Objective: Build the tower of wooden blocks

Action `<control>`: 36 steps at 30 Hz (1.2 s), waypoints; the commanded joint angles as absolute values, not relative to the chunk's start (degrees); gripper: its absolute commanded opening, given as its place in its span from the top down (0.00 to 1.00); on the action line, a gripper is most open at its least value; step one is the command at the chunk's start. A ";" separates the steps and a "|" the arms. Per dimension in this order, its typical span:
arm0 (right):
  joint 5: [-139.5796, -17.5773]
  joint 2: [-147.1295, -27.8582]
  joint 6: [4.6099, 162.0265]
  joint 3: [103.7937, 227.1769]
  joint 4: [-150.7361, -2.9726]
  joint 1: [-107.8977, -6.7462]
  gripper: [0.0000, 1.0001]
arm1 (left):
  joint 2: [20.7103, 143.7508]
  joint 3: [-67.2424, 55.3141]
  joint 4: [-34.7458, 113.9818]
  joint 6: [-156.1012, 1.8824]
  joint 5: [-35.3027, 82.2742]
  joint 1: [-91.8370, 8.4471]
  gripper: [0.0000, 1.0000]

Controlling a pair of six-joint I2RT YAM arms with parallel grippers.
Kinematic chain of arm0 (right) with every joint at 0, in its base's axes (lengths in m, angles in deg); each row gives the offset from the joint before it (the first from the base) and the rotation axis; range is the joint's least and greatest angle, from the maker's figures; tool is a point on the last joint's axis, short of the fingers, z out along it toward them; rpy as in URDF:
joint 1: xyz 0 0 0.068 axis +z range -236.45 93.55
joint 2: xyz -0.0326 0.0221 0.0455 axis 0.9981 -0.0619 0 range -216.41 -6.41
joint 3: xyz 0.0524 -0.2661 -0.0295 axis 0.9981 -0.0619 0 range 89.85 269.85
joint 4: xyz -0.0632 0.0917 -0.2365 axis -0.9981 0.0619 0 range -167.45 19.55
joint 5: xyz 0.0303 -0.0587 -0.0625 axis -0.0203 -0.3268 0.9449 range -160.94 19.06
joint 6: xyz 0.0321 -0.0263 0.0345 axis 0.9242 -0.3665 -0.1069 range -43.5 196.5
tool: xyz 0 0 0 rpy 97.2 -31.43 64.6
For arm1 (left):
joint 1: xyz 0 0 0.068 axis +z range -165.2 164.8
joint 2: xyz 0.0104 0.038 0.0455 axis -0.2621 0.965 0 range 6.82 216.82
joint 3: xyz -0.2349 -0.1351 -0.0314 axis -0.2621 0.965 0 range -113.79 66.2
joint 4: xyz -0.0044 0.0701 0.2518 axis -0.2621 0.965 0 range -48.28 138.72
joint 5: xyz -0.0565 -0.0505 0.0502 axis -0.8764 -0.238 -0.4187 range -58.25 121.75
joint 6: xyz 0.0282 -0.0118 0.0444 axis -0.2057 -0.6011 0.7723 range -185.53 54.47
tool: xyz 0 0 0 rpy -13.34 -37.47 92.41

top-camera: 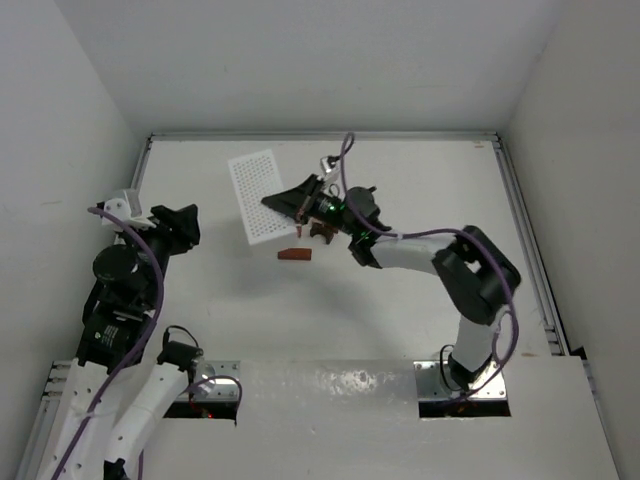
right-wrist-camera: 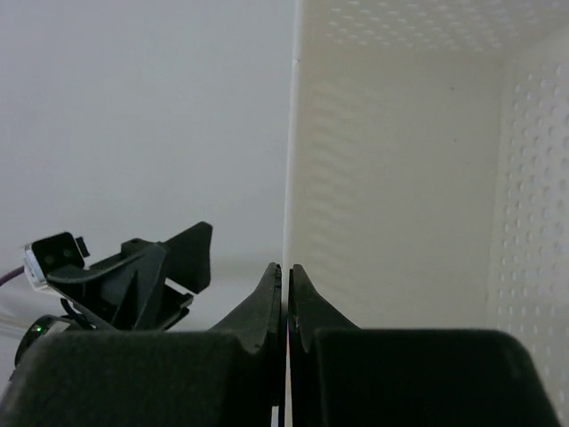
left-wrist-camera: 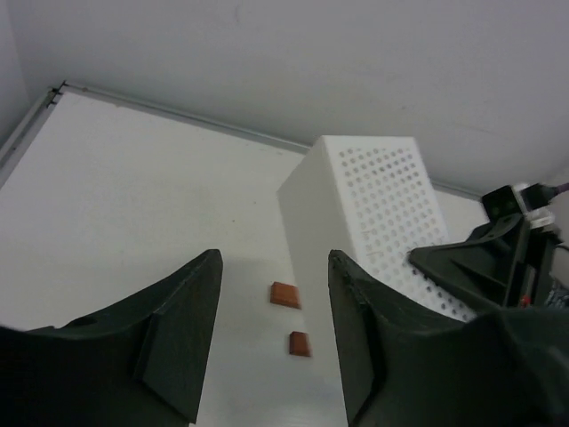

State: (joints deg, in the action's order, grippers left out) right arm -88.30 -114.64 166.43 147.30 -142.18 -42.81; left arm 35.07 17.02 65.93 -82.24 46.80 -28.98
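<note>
A white perforated box (top-camera: 255, 192) is held tipped up off the table; my right gripper (top-camera: 270, 203) is shut on its thin side wall (right-wrist-camera: 286, 271). Below it, a reddish-brown block (top-camera: 295, 255) lies on the table and a dark brown block (top-camera: 322, 233) sits under the right wrist. In the left wrist view, two reddish-brown blocks (left-wrist-camera: 284, 294) (left-wrist-camera: 300, 343) lie beside the box (left-wrist-camera: 373, 196). My left gripper (top-camera: 185, 225) is open and empty at the far left, its jaws about half apart (left-wrist-camera: 274, 267), facing the box. Other blocks are hidden.
White walls close in the table on the left, back and right. A metal rail (top-camera: 527, 240) runs along the right edge. The right arm (top-camera: 470, 265) stretches across the middle. The right gripper shows in the left wrist view (left-wrist-camera: 484, 258).
</note>
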 commanded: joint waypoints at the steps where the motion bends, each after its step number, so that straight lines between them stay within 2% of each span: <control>1: -94.22 -99.54 149.14 145.77 -131.74 -49.34 1.00 | 34.07 16.63 61.41 -81.62 42.56 -28.91 0.52; 2: -94.49 -97.14 140.05 145.23 -125.41 -52.75 1.00 | 33.46 16.63 61.32 -81.35 42.04 -28.91 0.55; 3: -91.88 -94.68 135.35 144.53 -113.08 -54.27 1.00 | 33.11 16.72 61.23 -81.00 41.16 -28.99 0.61; 4: -89.68 -90.48 129.73 144.43 -105.91 -56.72 1.00 | 32.23 17.16 60.62 -80.91 40.72 -29.08 0.67; 5: -86.96 -89.13 117.84 146.00 -98.01 -57.61 1.00 | 31.79 17.34 60.36 -80.82 40.54 -29.34 0.78; 6: -83.80 -88.34 112.68 147.84 -83.83 -58.40 1.00 | 31.26 17.60 60.01 -80.74 40.01 -29.87 0.81; 7: -76.37 -87.81 107.67 150.73 -78.47 -59.46 1.00 | 30.30 18.47 59.13 -80.73 39.92 -30.13 0.84; 8: -73.86 -87.89 100.92 152.15 -74.33 -60.42 1.00 | 29.77 18.92 58.86 -80.73 39.92 -30.57 0.92; 9: -71.75 -88.41 98.50 153.38 -67.59 -61.30 1.00 | 29.24 19.44 58.51 -80.73 40.18 -31.36 0.94; 11: -67.25 -90.33 93.15 156.20 -63.93 -64.29 1.00 | 28.27 20.85 57.81 -80.56 40.88 -32.24 0.95; 13: -63.14 -92.53 89.18 159.10 -59.71 -65.70 1.00 | 27.31 22.34 57.28 -80.03 42.99 -33.74 0.95; 14: -58.76 -94.02 85.94 160.85 -57.96 -66.32 1.00 | 27.04 22.78 57.19 -79.94 43.61 -34.26 0.90; 16: -57.50 -99.30 83.20 165.76 -53.47 -67.98 1.00 | 25.99 23.83 57.10 -79.86 44.31 -35.23 0.83; 17: -54.79 -100.88 81.27 166.92 -53.11 -68.51 1.00 | 25.46 24.28 57.10 -79.77 44.23 -35.58 0.75; 23: -54.84 -111.96 79.40 173.69 -53.80 -75.19 1.00 | 22.91 26.04 58.60 -79.24 46.25 -37.60 0.61; 26: -57.22 -116.00 80.46 175.36 -55.21 -78.09 1.00 | 22.73 26.13 58.42 -78.89 46.16 -37.96 0.58; 36: -54.06 -124.80 81.51 177.48 -59.69 -79.59 1.00 | 24.57 26.13 58.42 -78.19 46.16 -38.05 0.56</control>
